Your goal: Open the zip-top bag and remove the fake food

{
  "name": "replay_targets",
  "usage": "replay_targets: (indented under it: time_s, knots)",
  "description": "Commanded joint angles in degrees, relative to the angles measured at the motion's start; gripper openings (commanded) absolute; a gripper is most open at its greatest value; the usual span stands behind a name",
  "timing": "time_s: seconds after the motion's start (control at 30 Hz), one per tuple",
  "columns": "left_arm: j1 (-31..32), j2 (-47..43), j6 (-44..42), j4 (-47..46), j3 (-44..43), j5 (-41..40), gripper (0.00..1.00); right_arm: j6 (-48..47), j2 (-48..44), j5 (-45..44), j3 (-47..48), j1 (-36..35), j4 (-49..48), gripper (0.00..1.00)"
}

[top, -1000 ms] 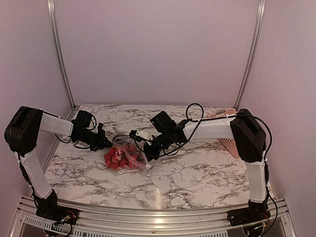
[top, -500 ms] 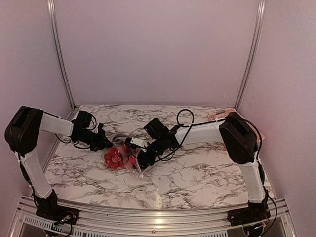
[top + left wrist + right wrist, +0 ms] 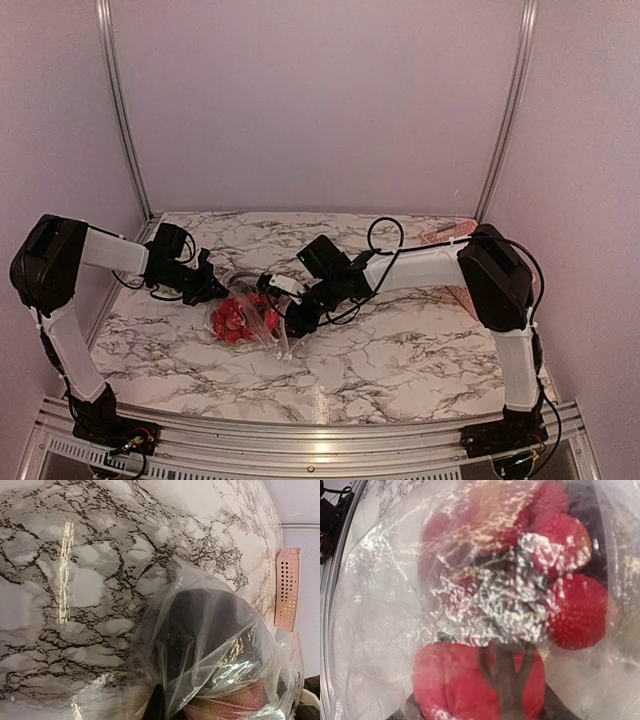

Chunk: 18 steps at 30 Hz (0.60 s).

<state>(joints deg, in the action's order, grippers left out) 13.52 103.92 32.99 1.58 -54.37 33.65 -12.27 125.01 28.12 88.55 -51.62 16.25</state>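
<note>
- now the right arm has barely shifted from a second ago: the right gripper (image 3: 284, 314) sits pushed up against the right side of the zip-top bag (image 3: 262, 328), where it already was earlier.
- meanwhile the bag has bunched up; it lay spread wider across the marble table (image 3: 400, 350) before, and now a crumpled tail of film trails toward the near edge.
- the left gripper (image 3: 207, 291) has not shifted. it is fully closed, and i judge it to be pinching the bag's far-left edge, since the film billows out from right by the fingers in the left wrist view.
- the right fingers stand about half open, most likely with a piece between them, but whether they have any plastic i cannot tell: the right wrist view is filled with film pressed close to the lens.
- i judge this to be the unloading step, with the right gripper closing on a red piece inside the bag while the left anchors; a yellow piece is already out, in the basket.
- the rest of the fake food (image 3: 232, 318) lies in a red heap inside the bag, near the middle of the table, between the two grippers.
- the film is clear, thin and crinkly, throwing white glare; it will likely slip and fold rather than hold an edge.
- up close the pieces are glossy red, some with pimpled strawberry skin, one smooth with a dark stalk.
- a pink perforated basket (image 3: 287, 595) stands well apart by the wall.
</note>
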Motion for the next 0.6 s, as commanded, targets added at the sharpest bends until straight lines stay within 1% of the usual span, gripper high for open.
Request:
replay_targets:
  time_s: [0.0, 0.4, 0.57]
  knots:
    - [-1.0, 1.0, -1.0, 1.6, 0.0, -0.3, 0.00, 2.3, -7.1, 1.0, -3.4, 2.0, -2.7, 0.45]
    - [-4.2, 0.6, -2.2, 2.5, 1.0, -0.8, 0.00, 4.7, -17.6, 3.2, -17.2, 6.6, -6.3, 0.49]
    - [-4.2, 0.9, -2.5, 2.7, 0.7, -0.5, 0.00, 5.5, -18.4, 4.0, -19.9, 7.4, -7.6, 0.49]
